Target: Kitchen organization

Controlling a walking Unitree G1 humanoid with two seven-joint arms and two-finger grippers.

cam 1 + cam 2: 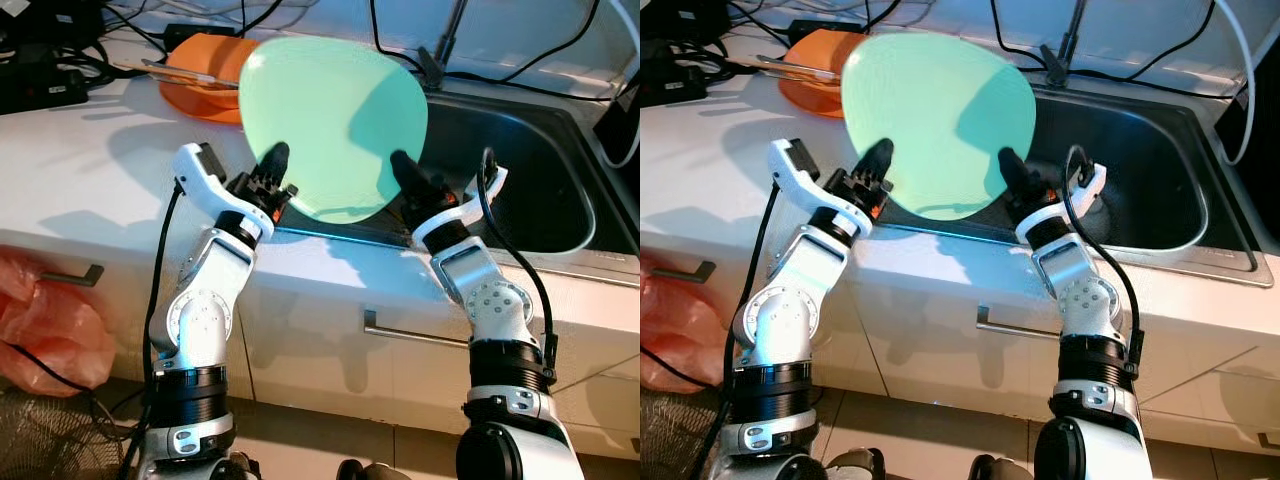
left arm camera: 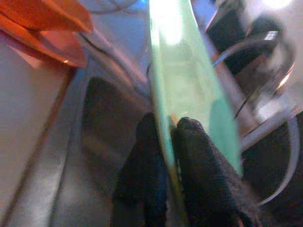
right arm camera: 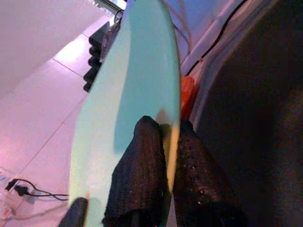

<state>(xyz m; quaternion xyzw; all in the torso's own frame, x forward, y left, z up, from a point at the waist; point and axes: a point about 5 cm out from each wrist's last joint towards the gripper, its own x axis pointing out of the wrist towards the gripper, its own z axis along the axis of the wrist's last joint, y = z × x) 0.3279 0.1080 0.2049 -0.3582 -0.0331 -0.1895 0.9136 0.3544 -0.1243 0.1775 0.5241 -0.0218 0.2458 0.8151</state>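
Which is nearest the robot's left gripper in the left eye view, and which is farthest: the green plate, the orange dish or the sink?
1. Green plate: pinched at its lower edge by the left gripper.
2. Orange dish: on the counter behind it.
3. Sink: its basin lies off towards the robot's right.

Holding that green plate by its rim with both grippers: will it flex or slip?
Probably rigid: the green plate keeps its shape, held nearly flat. Its glossy face looks slippery, and the left gripper and right gripper pinch only the thin rim, so it may pivot.
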